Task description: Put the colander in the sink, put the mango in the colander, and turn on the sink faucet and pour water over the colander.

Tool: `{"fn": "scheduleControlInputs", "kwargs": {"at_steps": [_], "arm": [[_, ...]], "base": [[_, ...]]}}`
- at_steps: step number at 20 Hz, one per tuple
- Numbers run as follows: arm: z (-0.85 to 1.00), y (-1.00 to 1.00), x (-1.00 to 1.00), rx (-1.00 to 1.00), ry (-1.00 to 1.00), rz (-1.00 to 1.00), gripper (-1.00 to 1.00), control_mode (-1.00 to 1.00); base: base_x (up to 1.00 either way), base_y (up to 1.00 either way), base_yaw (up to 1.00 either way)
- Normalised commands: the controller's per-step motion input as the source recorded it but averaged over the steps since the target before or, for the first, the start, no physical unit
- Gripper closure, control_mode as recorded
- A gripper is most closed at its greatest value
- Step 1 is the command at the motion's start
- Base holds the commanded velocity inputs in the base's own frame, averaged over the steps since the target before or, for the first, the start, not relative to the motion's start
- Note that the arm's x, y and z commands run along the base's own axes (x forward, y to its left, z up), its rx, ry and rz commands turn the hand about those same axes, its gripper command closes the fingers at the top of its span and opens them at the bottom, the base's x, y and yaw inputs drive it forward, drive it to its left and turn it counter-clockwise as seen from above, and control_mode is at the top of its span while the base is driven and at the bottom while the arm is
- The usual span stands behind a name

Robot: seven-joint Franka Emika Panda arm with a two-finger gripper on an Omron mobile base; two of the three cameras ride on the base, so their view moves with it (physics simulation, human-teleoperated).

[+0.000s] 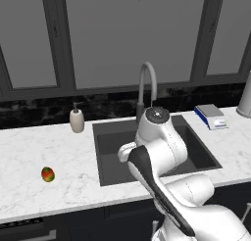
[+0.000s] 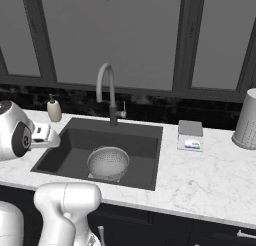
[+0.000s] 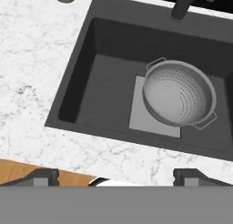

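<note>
One colander (image 3: 179, 96) in sink (image 3: 104, 54); one mango (image 1: 47, 174) on counter (image 1: 29, 152).

White glossy arm (image 1: 162, 152), rounded link shells, dark band along one link, grey round joint cap on top; two dark finger tips (image 3: 43, 176).

Perforated grey colander (image 3: 178, 99) sits upright in the sink (image 3: 109, 82) — mango (image 1: 47, 174) on the counter, well apart.

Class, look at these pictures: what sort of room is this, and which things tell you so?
Most likely a kitchen: a dark sink set into a marble counter, a gooseneck faucet behind it, and a metal colander sitting in the basin.
</note>
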Motion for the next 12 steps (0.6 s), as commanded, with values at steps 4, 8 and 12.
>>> {"fn": "scheduleControlInputs", "kwargs": {"at_steps": [4,8,12], "arm": [[0.16,0.14,0.01,0.08,0.10,0.00,-1.00,-1.00],[0.07,0.31,0.00,0.09,0.10,0.00,-1.00,-1.00],[0.03,0.49,0.00,0.07,0.08,0.00,-1.00,-1.00]], "base": [[0.00,0.00,0.00],[0.00,0.00,0.00],[0.00,0.00,0.00]]}}
